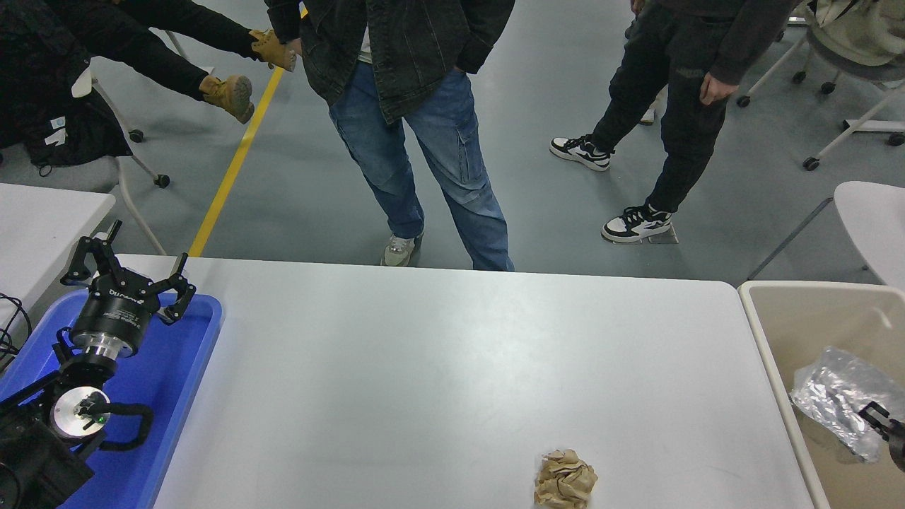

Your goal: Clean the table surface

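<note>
A crumpled brown paper ball [564, 480] sits on the glossy white counter [452, 353]. Left gripper [127, 277] parked, jaws spread; right gripper [884, 422] at crinkled silver foil [831, 396], grip unclear.

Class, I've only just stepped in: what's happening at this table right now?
A robot is clearing rubbish off the white table surface. Its right pincer is over the beige bin at the right edge, at a crumpled silver foil wrapper in the bin; whether it grips it is unclear. A brown paper ball lies on the table near the front edge. The left pincer sits parked, open, over the blue tray. People stand at the far side.
</note>
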You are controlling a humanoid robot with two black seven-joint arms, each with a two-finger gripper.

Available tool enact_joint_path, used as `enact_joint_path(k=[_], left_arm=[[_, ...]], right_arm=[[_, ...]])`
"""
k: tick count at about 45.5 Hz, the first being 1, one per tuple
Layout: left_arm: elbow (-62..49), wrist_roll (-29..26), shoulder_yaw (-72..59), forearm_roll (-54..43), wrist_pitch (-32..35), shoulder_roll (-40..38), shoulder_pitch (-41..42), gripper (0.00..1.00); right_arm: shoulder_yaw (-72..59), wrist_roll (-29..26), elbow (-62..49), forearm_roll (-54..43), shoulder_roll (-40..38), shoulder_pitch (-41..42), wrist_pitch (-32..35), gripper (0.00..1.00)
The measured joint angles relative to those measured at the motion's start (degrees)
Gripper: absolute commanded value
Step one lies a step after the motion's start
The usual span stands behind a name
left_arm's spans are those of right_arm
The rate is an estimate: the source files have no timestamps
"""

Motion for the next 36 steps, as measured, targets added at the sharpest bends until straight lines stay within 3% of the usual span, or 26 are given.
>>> enact_joint_path(k=[4,11,36], left_arm=[[0.0,0.0,0.0,0.0,0.0,0.0,0.0,1.00],[0.0,0.0,0.0,0.0,0.0,0.0,0.0,1.00],[0.0,0.0,0.0,0.0,0.0,0.0,0.0,1.00]], right_arm=[[0.1,0.0,0.0,0.0,0.0,-0.1,-1.7,0.91],[0.1,0.0,-0.1,1.0,0.1,0.3,-4.9,0.96],[1.6,-0.1,0.3,16.8,-2.5,10.5,-8.5,0.98]])
